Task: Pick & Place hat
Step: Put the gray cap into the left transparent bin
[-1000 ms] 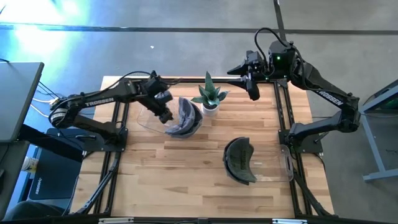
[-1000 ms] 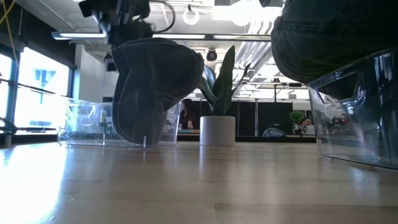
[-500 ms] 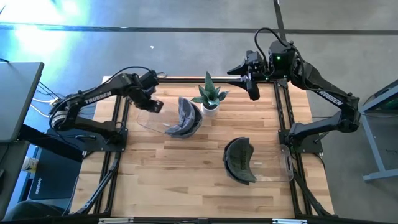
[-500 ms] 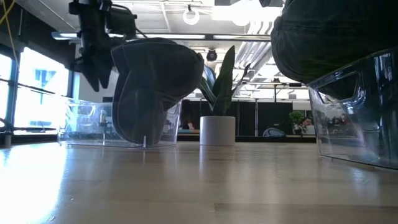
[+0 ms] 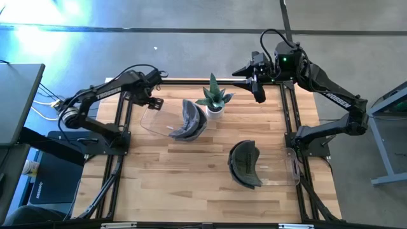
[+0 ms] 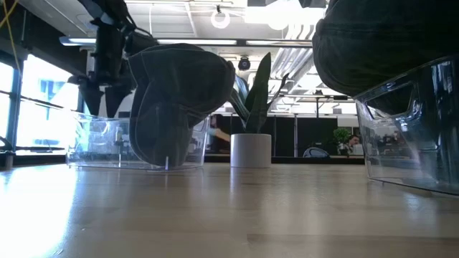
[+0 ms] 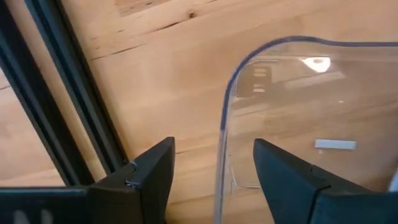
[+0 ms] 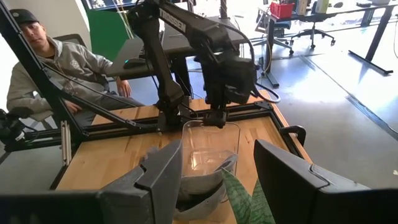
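- A pale wooden table (image 5: pixel 191 165) on a black frame stands in an open workshop; a seated person (image 8: pixel 56 68) shows beyond it in the right wrist view.
- A grey hat (image 5: pixel 189 119) slumps over the rim of a clear bin (image 5: pixel 152 121) at the table's back left, beside a potted plant (image 5: pixel 215 98).
- The left gripper (image 5: pixel 154 102) hovers over the bin's far-left corner, fingers apart and empty, the hat just to its right and untouched.
- A second dark hat (image 5: pixel 245 163) lies in another clear bin (image 5: pixel 286 166) at the right.
- The right gripper (image 5: pixel 257 89) waits high at the back right, jaws parted, empty.
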Tool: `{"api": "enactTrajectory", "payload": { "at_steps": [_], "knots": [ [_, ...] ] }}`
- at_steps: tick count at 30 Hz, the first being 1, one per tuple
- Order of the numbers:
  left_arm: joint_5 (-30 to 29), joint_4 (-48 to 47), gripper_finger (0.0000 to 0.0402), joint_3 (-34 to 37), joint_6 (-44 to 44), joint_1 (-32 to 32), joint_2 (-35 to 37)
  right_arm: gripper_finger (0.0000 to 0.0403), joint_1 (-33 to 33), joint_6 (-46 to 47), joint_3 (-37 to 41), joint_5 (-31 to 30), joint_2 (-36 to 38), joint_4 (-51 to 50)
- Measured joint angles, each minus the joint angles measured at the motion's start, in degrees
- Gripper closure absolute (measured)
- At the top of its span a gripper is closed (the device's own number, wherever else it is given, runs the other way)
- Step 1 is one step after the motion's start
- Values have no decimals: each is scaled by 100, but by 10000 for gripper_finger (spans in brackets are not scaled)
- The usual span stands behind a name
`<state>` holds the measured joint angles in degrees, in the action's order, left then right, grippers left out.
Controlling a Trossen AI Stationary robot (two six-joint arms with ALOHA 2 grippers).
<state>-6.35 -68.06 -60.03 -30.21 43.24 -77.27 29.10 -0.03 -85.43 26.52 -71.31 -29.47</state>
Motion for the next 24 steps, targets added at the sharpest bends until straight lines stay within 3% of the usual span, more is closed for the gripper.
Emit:
{"api": "enactTrajectory", "payload": {
  "at_steps": [6, 14, 19, 24],
  "knots": [
    [-58, 144, 249, 0, 45, 0, -390, 208, -2, 2, 0, -2, 0, -33],
    [-257, -187, 390, 0, -125, -2, -392, 208, -1, 2, 0, -2, 0, -112],
    [-510, -761, 381, 0, -490, -14, -392, 208, -2, -33, 0, -2, 0, -111],
    [-678, -1384, 396, 0, -953, -15, -388, 208, -2, -167, 0, -1, 0, -118]
  ]
}}
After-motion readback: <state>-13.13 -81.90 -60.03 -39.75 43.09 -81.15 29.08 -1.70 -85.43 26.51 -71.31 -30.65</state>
